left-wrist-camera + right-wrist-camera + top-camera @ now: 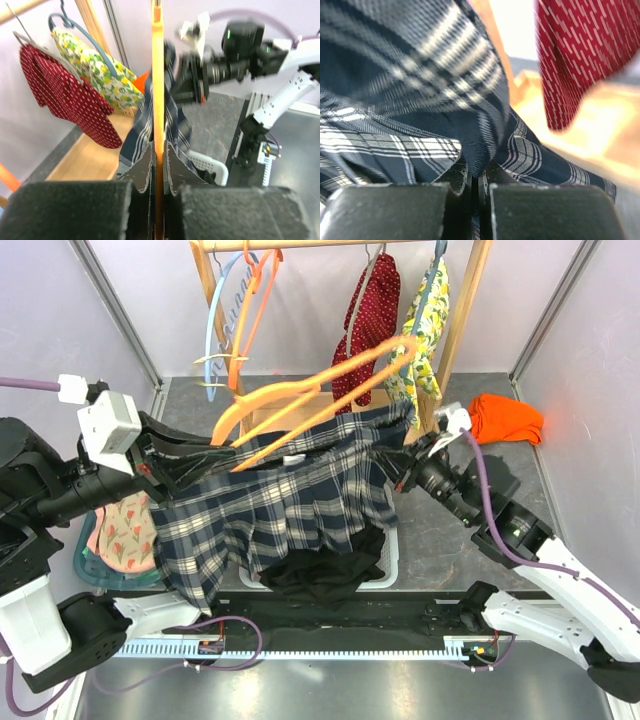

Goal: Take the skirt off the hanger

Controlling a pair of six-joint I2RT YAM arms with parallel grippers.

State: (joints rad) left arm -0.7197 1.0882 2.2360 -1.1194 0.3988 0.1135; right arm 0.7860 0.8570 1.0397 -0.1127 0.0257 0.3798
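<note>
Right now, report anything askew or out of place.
The hanger is askew: one end is pinched in the left jaws, the other is raised toward the rack. The skirt hangs stretched and bunched between both arms, with the right jaws shut on its far edge.

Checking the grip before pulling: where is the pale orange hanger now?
Top view, centre: the hanger slants over the skirt, its left end clamped in the left hand.

Right gripper (479, 181) pinched tight on fold of skirt (415, 85), at skirt bottom. Red garment (585, 55), white marks, right of skirt, blurred.
</note>
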